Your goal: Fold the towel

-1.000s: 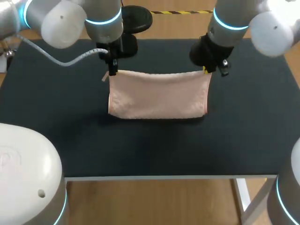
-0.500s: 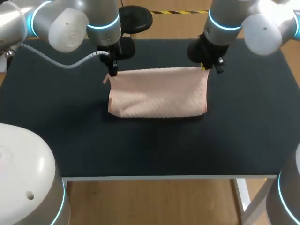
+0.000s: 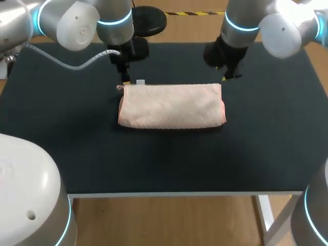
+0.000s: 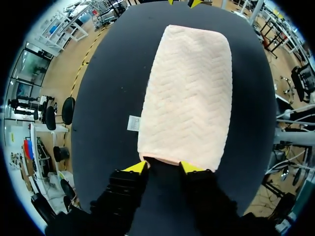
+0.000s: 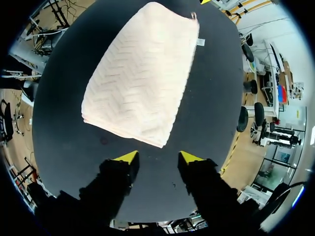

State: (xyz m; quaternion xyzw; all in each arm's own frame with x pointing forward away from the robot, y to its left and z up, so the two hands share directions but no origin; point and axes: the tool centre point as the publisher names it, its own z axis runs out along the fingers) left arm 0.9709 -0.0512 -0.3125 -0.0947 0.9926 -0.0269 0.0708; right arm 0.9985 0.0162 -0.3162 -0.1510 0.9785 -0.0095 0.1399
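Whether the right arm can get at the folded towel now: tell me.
Probably yes: the right end effector is open, just short of the towel's corner, and nothing lies between them.

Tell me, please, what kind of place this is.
Probably a robotics lab bench: a black table, the left gripper and right gripper with yellow tips over it, and one folded pink towel as the work piece.

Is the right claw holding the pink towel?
No, the right gripper stands open, and the towel lies on the table ahead of its fingers, untouched.
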